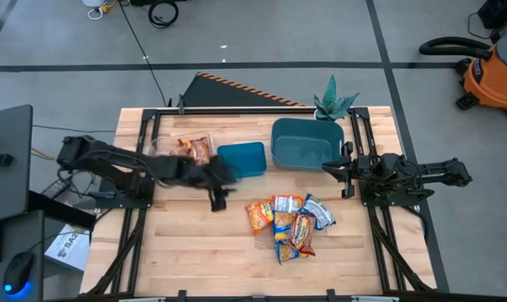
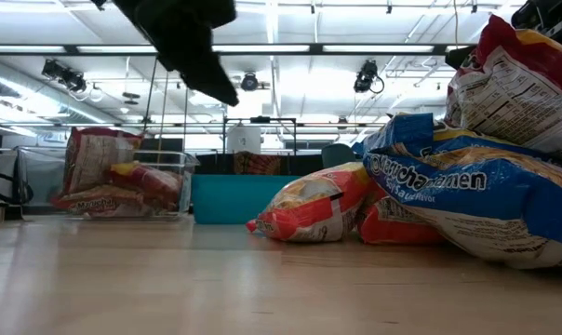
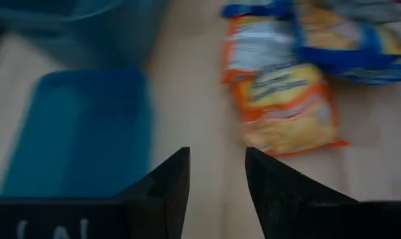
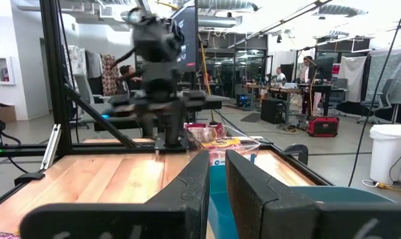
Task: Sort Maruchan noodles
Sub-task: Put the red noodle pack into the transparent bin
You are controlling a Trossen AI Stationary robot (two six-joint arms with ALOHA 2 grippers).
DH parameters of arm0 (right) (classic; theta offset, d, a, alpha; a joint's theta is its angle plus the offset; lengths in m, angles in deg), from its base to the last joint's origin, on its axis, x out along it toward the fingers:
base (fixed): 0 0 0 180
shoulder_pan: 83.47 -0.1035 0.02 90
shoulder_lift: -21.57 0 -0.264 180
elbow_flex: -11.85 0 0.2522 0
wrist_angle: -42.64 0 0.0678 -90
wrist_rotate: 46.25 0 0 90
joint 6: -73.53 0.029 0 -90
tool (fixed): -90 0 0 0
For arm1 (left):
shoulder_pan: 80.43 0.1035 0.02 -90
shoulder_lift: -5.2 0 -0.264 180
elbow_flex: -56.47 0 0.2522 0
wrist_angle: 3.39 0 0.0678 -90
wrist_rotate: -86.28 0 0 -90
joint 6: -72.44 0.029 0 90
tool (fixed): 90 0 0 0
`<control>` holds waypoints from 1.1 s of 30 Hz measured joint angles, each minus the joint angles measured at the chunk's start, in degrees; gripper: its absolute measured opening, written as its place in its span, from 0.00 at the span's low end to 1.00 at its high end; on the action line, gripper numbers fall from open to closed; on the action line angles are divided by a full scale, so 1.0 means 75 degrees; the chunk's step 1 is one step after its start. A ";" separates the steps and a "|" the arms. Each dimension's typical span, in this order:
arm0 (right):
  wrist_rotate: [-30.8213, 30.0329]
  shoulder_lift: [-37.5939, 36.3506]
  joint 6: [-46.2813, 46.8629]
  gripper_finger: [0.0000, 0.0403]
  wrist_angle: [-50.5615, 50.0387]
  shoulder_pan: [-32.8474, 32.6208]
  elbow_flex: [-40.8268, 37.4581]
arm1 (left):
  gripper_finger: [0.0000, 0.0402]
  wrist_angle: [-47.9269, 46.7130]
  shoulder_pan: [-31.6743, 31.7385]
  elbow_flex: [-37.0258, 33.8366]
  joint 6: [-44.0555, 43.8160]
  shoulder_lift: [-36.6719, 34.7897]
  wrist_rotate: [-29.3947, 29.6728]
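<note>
— Hovering over the worktop (image 1: 186, 252), is that the left tool (image 1: 221, 200)?

— Yes, it hangs above bare wood just beside the small teal bin (image 1: 242, 158), between that bin and the pile of Maruchan noodles (image 1: 289, 225). Its two fingers (image 3: 167, 182) stand a narrow gap apart with nothing between them.

— Where are the noodles exactly?

— Most lie in a loose heap on the wood toward the front middle: orange-yellow, red and blue-silver packets, overlapping one another. In the left wrist view an orange-yellow packet (image 3: 287, 109) lies nearest the tool, with a blue-edged one touching it behind.

— Any already placed?

— Some red packets (image 1: 194, 148) sit inside the clear box (image 2: 174, 186) at the back left, next to the small teal bin. The large teal bin (image 1: 306, 143) stands at the back, right of centre, beside a small green plant (image 1: 335, 101).

— And the right tool (image 1: 335, 166)?

— Parked at the worktop's right edge, next to the large teal bin, fingers (image 4: 194, 182) nearly together and holding nothing.
</note>
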 joint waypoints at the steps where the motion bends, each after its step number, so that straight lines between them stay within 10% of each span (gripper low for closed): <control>1: 0.0000 -0.0001 0.0000 0.14 -0.0001 0.0000 0.0001 | 0.38 0.0114 -0.0134 0.0117 0.0023 0.0241 -0.0012; 23: 0.0000 -0.0001 0.0000 0.14 -0.0002 0.0000 -0.0001 | 0.38 0.2499 -0.2107 0.3189 0.5418 0.4268 0.1033; 33: -0.0002 0.0001 0.0000 0.14 -0.0001 0.0000 -0.0001 | 0.38 0.4109 -0.2175 0.3202 0.5645 0.4396 -0.0393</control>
